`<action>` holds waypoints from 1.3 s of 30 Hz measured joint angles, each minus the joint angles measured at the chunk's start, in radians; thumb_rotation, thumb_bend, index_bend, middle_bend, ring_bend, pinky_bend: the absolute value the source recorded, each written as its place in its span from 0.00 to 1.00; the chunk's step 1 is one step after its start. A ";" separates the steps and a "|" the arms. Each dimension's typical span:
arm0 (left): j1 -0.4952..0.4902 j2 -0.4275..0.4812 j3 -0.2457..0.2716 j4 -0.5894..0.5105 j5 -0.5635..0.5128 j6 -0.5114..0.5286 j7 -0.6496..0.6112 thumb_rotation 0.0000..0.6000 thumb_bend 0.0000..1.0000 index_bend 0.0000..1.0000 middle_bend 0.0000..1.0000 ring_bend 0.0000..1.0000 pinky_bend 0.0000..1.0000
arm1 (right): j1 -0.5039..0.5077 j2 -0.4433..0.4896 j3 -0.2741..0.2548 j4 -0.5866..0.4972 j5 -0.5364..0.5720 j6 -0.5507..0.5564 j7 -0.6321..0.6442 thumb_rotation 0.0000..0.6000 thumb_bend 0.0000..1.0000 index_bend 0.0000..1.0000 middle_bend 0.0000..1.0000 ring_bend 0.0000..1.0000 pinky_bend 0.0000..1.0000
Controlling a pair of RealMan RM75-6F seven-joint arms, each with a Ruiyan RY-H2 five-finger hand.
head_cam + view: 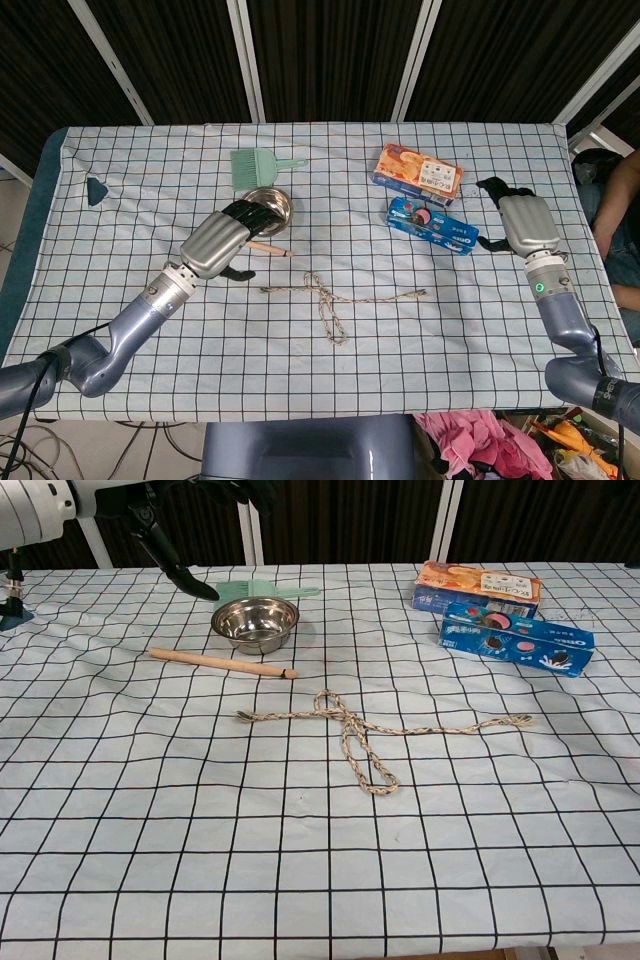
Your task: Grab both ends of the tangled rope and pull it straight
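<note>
Both robot hands hover apart from the rope (335, 300) between them.

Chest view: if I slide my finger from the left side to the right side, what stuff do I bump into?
Wooden stick → metal bowl → rope → blue cookie box. The green brush and the orange box sit behind others, so I skip them.
</note>
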 measured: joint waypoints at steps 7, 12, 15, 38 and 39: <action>0.005 0.000 0.007 -0.001 0.002 0.008 -0.003 1.00 0.07 0.16 0.18 0.12 0.15 | -0.001 -0.006 -0.004 0.001 -0.006 0.001 0.004 1.00 0.16 0.15 0.13 0.27 0.22; 0.007 0.010 0.007 -0.007 0.003 0.012 0.003 1.00 0.07 0.16 0.18 0.12 0.15 | -0.001 -0.004 -0.005 -0.004 -0.006 0.003 -0.001 1.00 0.16 0.15 0.13 0.27 0.22; 0.012 0.018 0.009 -0.013 0.005 0.016 0.003 1.00 0.07 0.16 0.18 0.12 0.15 | -0.001 -0.002 -0.006 -0.010 -0.002 0.002 -0.007 1.00 0.16 0.15 0.13 0.27 0.22; 0.136 0.193 0.070 -0.139 0.076 0.153 0.013 1.00 0.10 0.16 0.21 0.13 0.18 | -0.027 0.068 -0.048 -0.209 0.026 0.006 -0.094 1.00 0.24 0.42 0.67 0.83 0.84; 0.147 0.207 0.075 -0.147 0.078 0.161 0.002 1.00 0.11 0.16 0.21 0.13 0.18 | -0.029 0.071 -0.056 -0.225 0.028 0.000 -0.097 1.00 0.24 0.42 0.68 0.84 0.84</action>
